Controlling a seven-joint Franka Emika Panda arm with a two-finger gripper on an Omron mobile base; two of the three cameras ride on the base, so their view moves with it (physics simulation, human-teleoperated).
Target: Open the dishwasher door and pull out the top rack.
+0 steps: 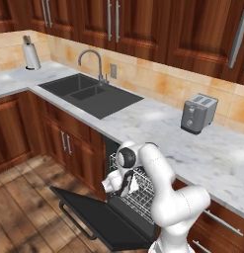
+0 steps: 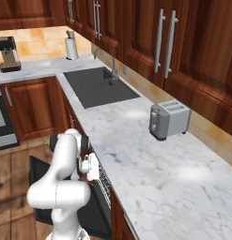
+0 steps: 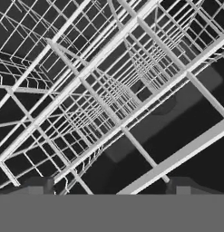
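While the dishwasher door (image 1: 101, 217) slants partly open over the wooden floor (image 1: 20, 197), bar handle toward the room, the top rack (image 1: 143, 190) sits in the cavity beneath the marble counter (image 1: 158, 131). Its wire grid crosses the hand view at close range. Gripper (image 1: 127, 185) is at the rack's front, fingers spread wide, grasping nothing. Toaster (image 1: 198, 113) stands on the counter; sink (image 1: 91, 94) lies further left.
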